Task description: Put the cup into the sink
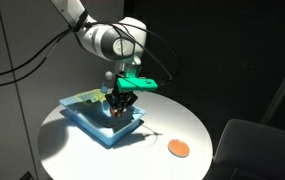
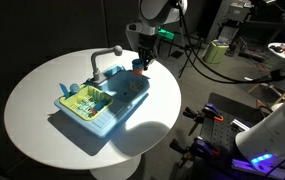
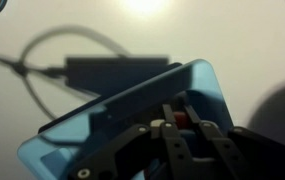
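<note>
On the round white counter [image 1: 67, 150] the light-blue sink [image 1: 94, 128] lies toward the left, with its grey faucet [image 2: 106, 60] upright at the rim. The claw [image 1: 116, 110] hangs low over the sink's right end. Its fingers [image 3: 169, 140] stand close together, and they grip the cup. The cup can be made out at the claw's fingers. An orange saucer [image 1: 178, 149] lies well apart to the right.

A robotics lab, dimly lit.
Thick black cables [image 2: 196, 55] and purple-lit black electronics [image 2: 250, 160] crowd beside the round white surface [image 2: 32, 110].
</note>
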Robot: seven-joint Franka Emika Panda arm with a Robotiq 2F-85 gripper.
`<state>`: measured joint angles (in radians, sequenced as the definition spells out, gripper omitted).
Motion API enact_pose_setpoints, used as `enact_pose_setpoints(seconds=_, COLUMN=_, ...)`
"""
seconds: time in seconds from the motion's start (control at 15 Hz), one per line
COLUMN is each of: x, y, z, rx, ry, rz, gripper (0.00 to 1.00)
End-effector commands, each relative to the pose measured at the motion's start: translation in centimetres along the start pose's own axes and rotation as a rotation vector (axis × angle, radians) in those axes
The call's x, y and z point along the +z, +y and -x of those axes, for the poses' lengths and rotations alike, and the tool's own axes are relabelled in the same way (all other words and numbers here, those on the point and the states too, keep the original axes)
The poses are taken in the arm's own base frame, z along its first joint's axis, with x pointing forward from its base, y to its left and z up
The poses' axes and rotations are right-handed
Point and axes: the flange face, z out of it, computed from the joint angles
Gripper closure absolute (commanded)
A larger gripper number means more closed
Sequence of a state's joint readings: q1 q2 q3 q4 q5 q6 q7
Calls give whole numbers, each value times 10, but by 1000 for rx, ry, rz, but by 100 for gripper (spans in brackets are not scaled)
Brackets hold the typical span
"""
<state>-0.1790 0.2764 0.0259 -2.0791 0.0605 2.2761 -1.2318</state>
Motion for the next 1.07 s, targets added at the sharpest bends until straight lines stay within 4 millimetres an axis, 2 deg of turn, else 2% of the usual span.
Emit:
enact_pose_setpoints(seconds=0.0, x=-10, y=-2, z=-8, rx=-35, ry=35, rz=13, gripper=96)
enact_pose_setpoints(seconds=0.2, x=-11, y=0, z=-9, rx=-29, ry=44, rz=12, gripper=96)
enact_pose_setpoints(seconds=0.27, x=-12, y=1, z=-9, rx=-26, ry=46, rz=14, gripper=60)
enact_pose_setpoints(seconds=0.33, x=-13, y=1, z=-9, rx=-25, ry=48, rz=13, gripper=59)
enact_pose_setpoints(seconds=0.4, x=-13, y=2, z=-9, rx=-24, ry=48, rz=15, gripper=53)
enact_pose_setpoints(seconds=0.8, x=-14, y=3, z=-9, rx=-24, ry=45, rz=21, gripper=5)
enact_pose_setpoints(seconds=0.87, x=-14, y=3, z=-9, rx=-20, ry=44, rz=22, gripper=1)
enact_pose_setpoints(seconds=1.0, x=-18, y=2, z=-5, rx=-6, ry=41, rz=41, gripper=0)
